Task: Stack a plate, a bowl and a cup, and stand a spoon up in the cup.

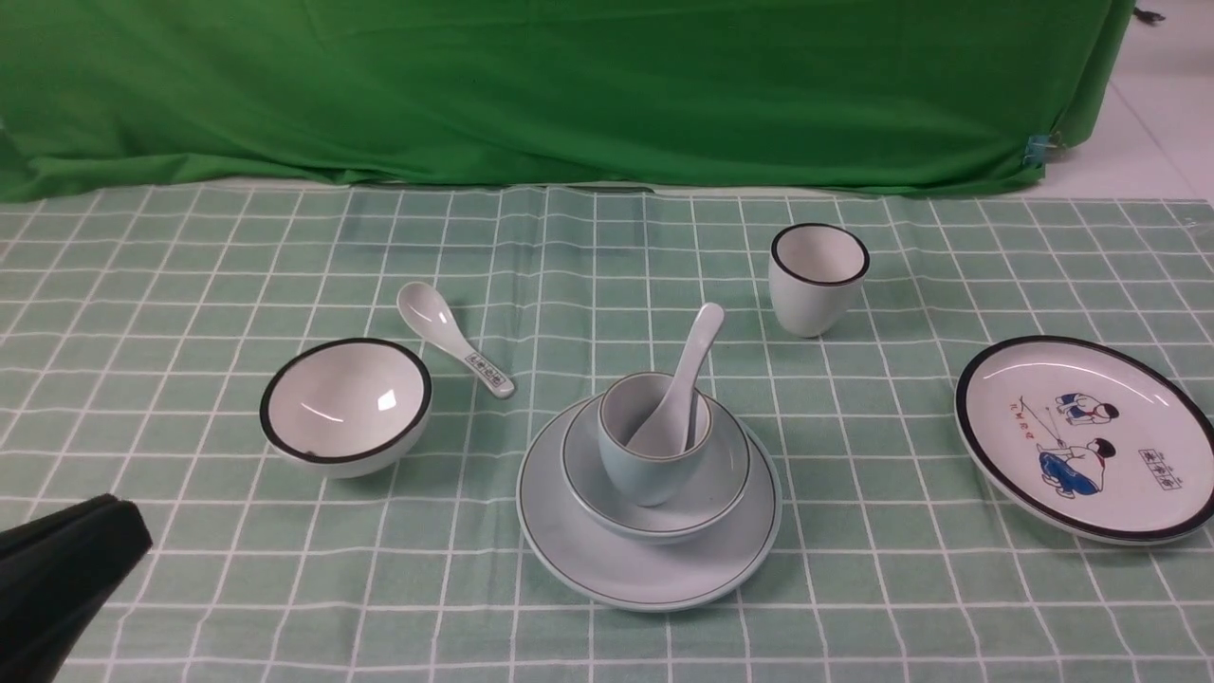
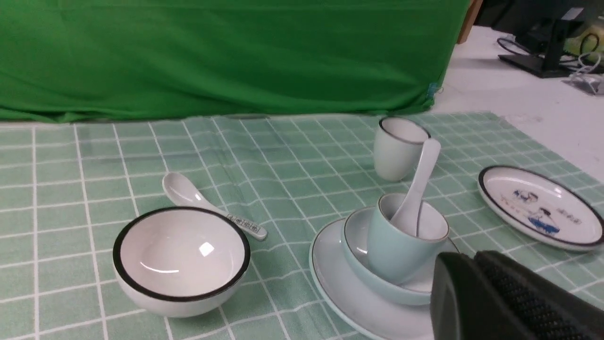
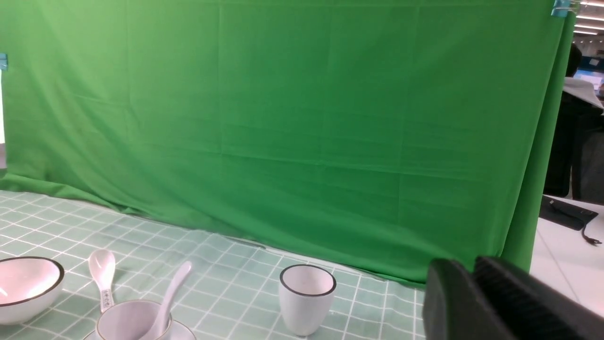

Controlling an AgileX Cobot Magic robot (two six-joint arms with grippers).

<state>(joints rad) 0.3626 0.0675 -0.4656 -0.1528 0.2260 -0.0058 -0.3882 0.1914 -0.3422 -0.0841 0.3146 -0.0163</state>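
The pale blue-green plate [image 1: 654,560] lies at the middle front of the cloth. The shallow bowl [image 1: 721,479] sits on it, the small cup [image 1: 650,455] stands in the bowl, and the plain spoon [image 1: 688,375] stands in the cup, handle leaning up to the right. The stack also shows in the left wrist view: plate [image 2: 339,283], bowl [image 2: 358,255], cup [image 2: 401,245], spoon [image 2: 420,174]. My left gripper [image 1: 123,526] is shut and empty, raised at the front left, apart from the stack; in its own view the left gripper [image 2: 465,264] fills the corner. My right gripper [image 3: 465,269] is part open and empty, raised, out of the front view.
A black-rimmed white bowl [image 1: 346,403] and a patterned-handle white spoon [image 1: 455,337] lie left of the stack. A black-rimmed white cup [image 1: 818,277] stands behind right. A cartoon plate [image 1: 1086,436] lies far right. A green curtain [image 1: 569,85] closes the back.
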